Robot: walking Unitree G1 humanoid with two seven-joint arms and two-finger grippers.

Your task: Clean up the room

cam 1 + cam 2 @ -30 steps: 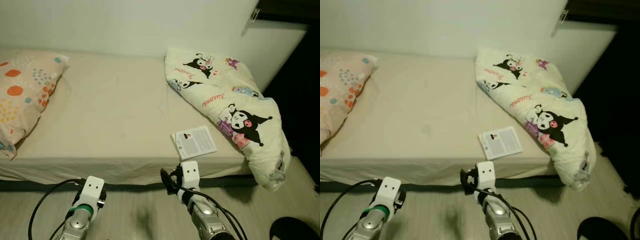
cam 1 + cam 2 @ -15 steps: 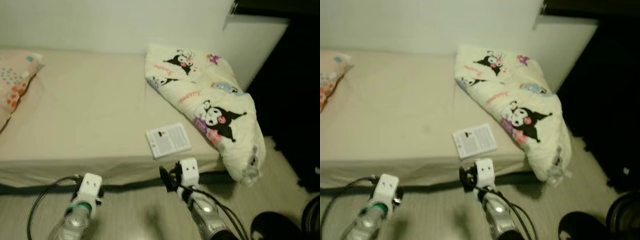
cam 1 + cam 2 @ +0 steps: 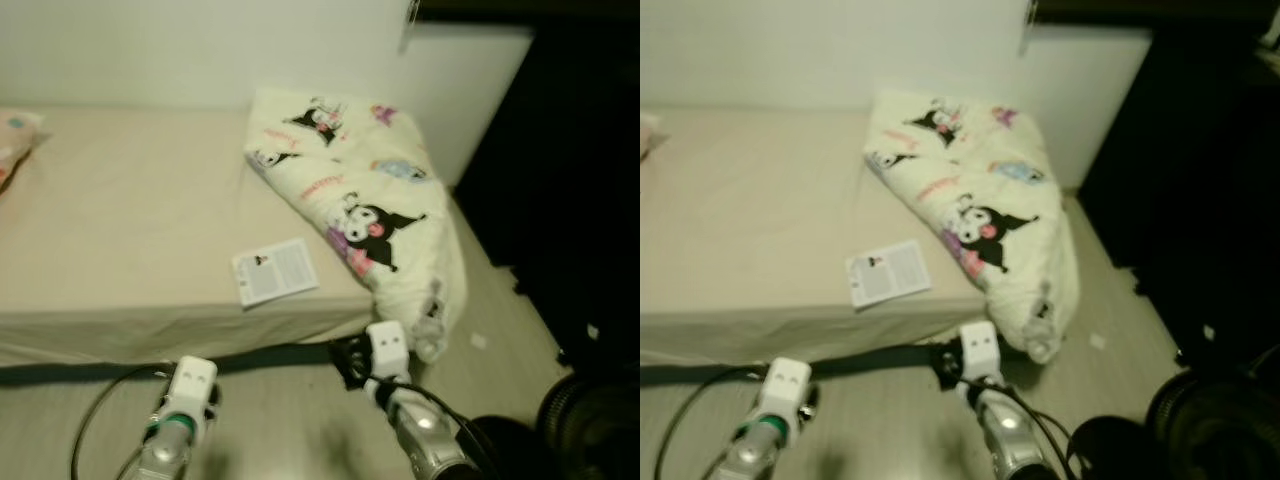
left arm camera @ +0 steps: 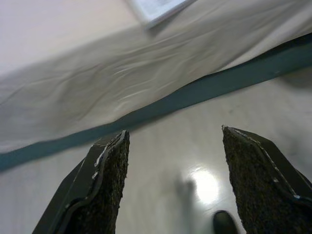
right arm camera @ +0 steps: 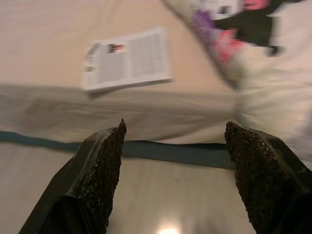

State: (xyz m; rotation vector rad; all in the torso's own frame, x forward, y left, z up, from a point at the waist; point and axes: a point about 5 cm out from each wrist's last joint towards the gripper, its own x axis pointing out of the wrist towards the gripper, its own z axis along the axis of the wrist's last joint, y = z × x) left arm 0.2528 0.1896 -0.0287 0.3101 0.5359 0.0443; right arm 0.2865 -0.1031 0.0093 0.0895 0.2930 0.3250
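Bed [image 3: 120, 200]: sliding leftward across the head views compared with a second ago, so turning right rather than anything on it moving; pillow now cut to a sliver at the left edge.
Dark area [image 3: 580, 180]: taking up far more of the right side than before; probably heading that way next, contents too dark to tell.
Duvet [image 3: 360, 200]: lying bunched at the bed's right end, one corner drooping over the edge toward the floor; not yet straightened.
Floor [image 3: 290, 420]: offering open room along the bed's near edge; narrowing on the right, where black objects [image 3: 590, 420] are crowding the corner.
Booklet [image 3: 274, 271]: lying flat near the mattress's front edge, just beside the duvet; likeliest thing to tidy, sitting ahead of the right fingers.
Right gripper [image 5: 170, 170]: hovering low before the bed edge, spread wide, gripping nothing.
Left gripper [image 4: 170, 180]: hanging over bare floor, likewise spread wide, carrying nothing.
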